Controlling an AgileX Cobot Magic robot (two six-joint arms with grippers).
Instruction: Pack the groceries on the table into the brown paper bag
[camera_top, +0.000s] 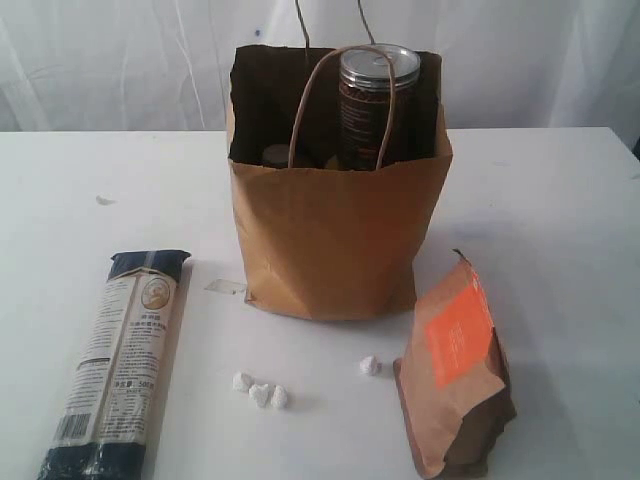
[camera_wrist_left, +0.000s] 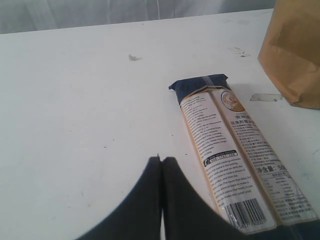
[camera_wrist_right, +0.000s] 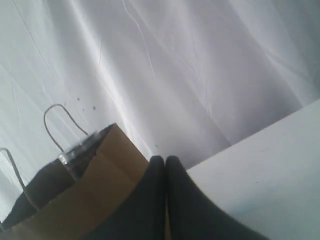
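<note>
1. brown paper bag (camera_top: 330, 240) stood upright mid-table (camera_top: 560, 220), mouth open, with a tall silver-lidded jar (camera_top: 378, 95) poking up inside.
2. long dark-blue pasta packet (camera_top: 120, 360) lay flat on the table left of the bag, unpacked.
3. brown pouch with orange label (camera_top: 455, 370) sat tilted near the bag's right front corner.
4. left gripper (camera_wrist_left: 160, 160) hung just beside the packet, fingers pressed together, holding nothing.
5. right gripper (camera_wrist_right: 165, 160) was raised well short of the bag, fingers closed and empty.
6. a few white crumbs (camera_top: 260, 392) lay in front of the bag.
</note>
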